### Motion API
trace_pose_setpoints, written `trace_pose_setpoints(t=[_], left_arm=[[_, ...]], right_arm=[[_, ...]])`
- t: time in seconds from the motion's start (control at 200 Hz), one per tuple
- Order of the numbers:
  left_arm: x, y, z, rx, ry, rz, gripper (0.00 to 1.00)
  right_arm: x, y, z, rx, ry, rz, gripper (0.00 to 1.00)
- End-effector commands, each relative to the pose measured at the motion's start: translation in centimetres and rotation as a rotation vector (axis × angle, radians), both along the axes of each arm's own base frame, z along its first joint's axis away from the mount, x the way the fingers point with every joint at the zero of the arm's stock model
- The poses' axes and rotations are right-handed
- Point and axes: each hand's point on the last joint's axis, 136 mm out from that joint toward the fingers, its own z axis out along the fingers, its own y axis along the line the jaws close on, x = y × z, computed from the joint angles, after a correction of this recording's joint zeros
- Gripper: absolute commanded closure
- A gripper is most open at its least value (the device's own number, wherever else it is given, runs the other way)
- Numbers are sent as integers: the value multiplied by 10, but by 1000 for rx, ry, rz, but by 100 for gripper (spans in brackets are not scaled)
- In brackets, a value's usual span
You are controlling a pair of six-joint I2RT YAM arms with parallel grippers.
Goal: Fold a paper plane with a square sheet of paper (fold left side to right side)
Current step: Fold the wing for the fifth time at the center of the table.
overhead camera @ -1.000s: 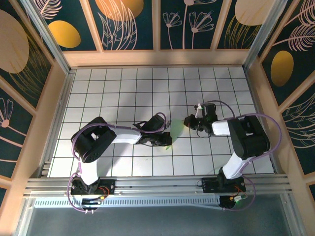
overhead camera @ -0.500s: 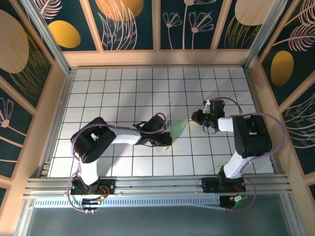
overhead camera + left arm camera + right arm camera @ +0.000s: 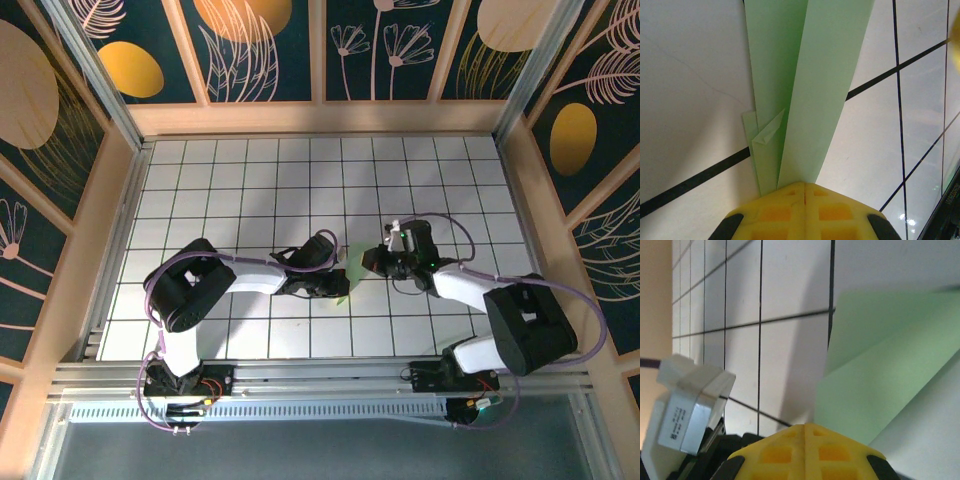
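Note:
The light green sheet of paper (image 3: 805,75) lies on the tiled table, folded into long narrow layers with a small bent corner at its left edge. In the top view a sliver of the paper (image 3: 347,281) shows between the two grippers. My left gripper (image 3: 805,186) is shut, its yellow tips resting on the paper's near end; seen from above, the left gripper (image 3: 338,282) lies low over it. My right gripper (image 3: 805,427) is shut too, its tips at the paper's (image 3: 880,370) edge. From above, the right gripper (image 3: 367,262) sits just right of the paper.
The white grid table (image 3: 250,180) is walled by wooden panels (image 3: 320,118) at the back and sides. A metal rail (image 3: 320,375) runs along the near edge. The left wrist's white camera box (image 3: 687,407) sits close to my right gripper.
The right gripper swung out to the right and back, then returned left to the paper's edge. The left arm and the paper stayed put.

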Motion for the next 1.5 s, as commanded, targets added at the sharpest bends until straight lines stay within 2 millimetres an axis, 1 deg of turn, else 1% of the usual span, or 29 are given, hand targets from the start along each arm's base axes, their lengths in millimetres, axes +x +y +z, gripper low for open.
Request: trace_pose_setpoints(t=[0.0, 0.135, 0.3, 0.415, 0.561, 0.666, 0.806, 0.956, 1.086, 1.226, 1.391, 1.491], left_arm=[[-18, 52, -50, 241, 82, 54, 100], [-18, 52, -50, 242, 83, 57, 100], [-17, 52, -50, 242, 83, 59, 100], [-17, 52, -50, 246, 80, 61, 100], [-11, 49, -42, 239, 56, 71, 100], [-4, 44, -29, 211, 26, 80, 100], [4, 32, -4, 129, -2, 90, 100], [6, 14, 24, -20, 5, 78, 100], [4, 7, 37, -77, 6, 58, 100], [-6, 0, 38, -129, 52, 25, 100], [-11, 0, 31, -129, 76, 10, 100], [-11, -1, 26, -122, 84, 7, 100]], right_arm=[[-3, 9, -9, 19, 58, -32, 100], [-12, 23, -21, 24, 106, 2, 100], [-19, 32, -32, 30, 146, 31, 100], [-22, 29, -43, 7, 181, 28, 100], [-29, 18, -63, -42, 246, 0, 100], [-34, 4, -75, -50, 291, -23, 100], [-40, -11, -85, -40, 332, -30, 100], [-47, -12, -92, -29, 372, 5, 100], [-48, -13, -97, -40, 382, 11, 100], [-45, -14, -100, -69, 373, 12, 100], [-40, -15, -101, -138, 347, 31, 100], [-38, -14, -100, -143, 340, 41, 100]])
